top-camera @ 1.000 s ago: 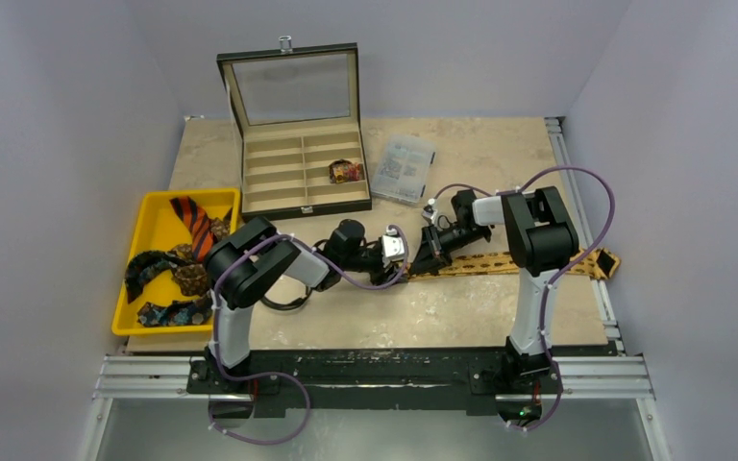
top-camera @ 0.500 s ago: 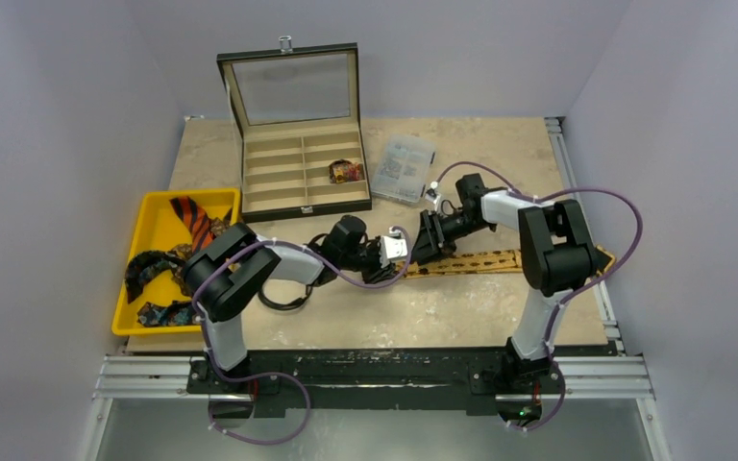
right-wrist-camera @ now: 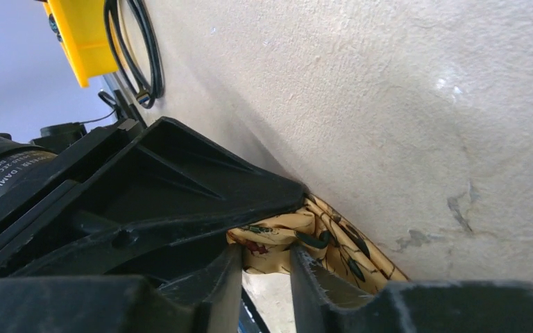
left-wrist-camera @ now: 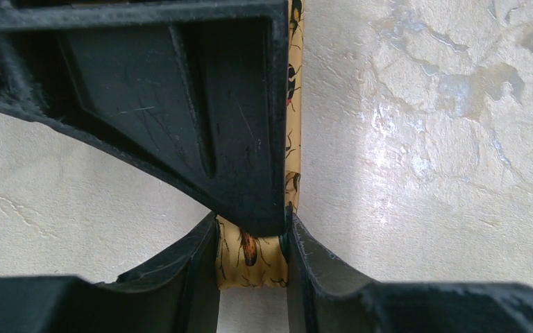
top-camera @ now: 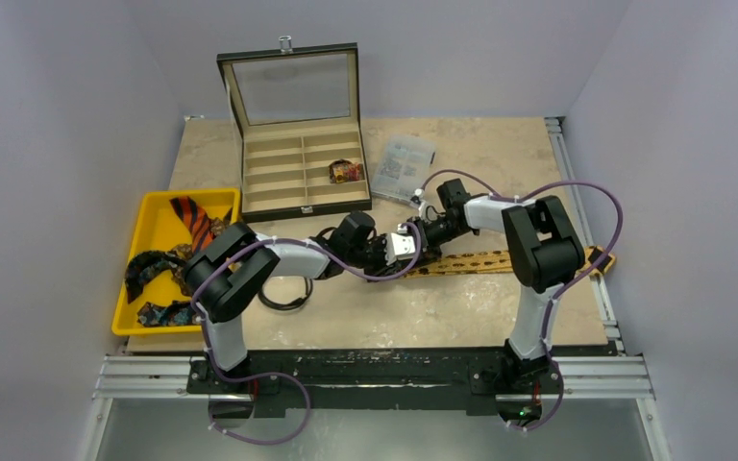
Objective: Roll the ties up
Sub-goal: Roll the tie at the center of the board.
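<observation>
Several ties [top-camera: 192,221] lay heaped in the yellow tray [top-camera: 154,230] at the left, a black cable loop [top-camera: 283,298] just right of it. Mid-surface [top-camera: 384,312], the left claw [left-wrist-camera: 251,239] pinched the tan-gold tie [left-wrist-camera: 250,258] by its end. The right claw [right-wrist-camera: 266,258], partly spread, crowded against it. The tie's length trailed right.

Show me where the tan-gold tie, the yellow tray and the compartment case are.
tan-gold tie [top-camera: 471,261]: top view, on its flat spotted stretch.
yellow tray [top-camera: 157,226]: top view, on bare floor near its far left corner.
compartment case [top-camera: 306,210]: top view, on its front wall.
</observation>
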Tool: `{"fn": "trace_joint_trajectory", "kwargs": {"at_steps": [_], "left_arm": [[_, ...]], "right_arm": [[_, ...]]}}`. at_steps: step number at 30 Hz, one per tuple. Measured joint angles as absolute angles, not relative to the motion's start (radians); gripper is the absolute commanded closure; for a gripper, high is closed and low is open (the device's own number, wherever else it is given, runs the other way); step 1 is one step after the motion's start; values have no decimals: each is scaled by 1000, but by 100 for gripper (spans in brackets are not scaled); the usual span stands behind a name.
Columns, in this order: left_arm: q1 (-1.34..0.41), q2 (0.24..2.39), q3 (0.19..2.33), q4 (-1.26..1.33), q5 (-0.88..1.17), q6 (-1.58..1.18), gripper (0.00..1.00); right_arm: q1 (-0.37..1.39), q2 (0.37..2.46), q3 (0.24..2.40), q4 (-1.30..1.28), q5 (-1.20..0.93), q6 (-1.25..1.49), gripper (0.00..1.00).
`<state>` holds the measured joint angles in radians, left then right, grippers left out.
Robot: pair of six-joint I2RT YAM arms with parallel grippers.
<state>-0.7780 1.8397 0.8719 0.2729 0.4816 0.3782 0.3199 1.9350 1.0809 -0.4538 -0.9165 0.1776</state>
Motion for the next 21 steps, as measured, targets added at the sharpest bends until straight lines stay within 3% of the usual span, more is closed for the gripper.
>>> {"fn": "trace_joint_trajectory", "kwargs": {"at_steps": [5, 8, 12, 21], "left_arm": [[-781, 1840, 883, 249, 471, 377, 65], [-781, 1840, 884, 248, 471, 377, 52], [-762, 1839, 854, 302, 499, 351, 42], [-680, 1840, 702, 588, 627, 283, 35]], "right_arm": [[321, 1965, 1101, -464, -946, 193, 100], [320, 1985, 1112, -480, -952, 180, 100], [304, 2012, 1114, -495, -960, 162, 100], [221, 2063, 1118, -601, -962, 104, 100]]}}
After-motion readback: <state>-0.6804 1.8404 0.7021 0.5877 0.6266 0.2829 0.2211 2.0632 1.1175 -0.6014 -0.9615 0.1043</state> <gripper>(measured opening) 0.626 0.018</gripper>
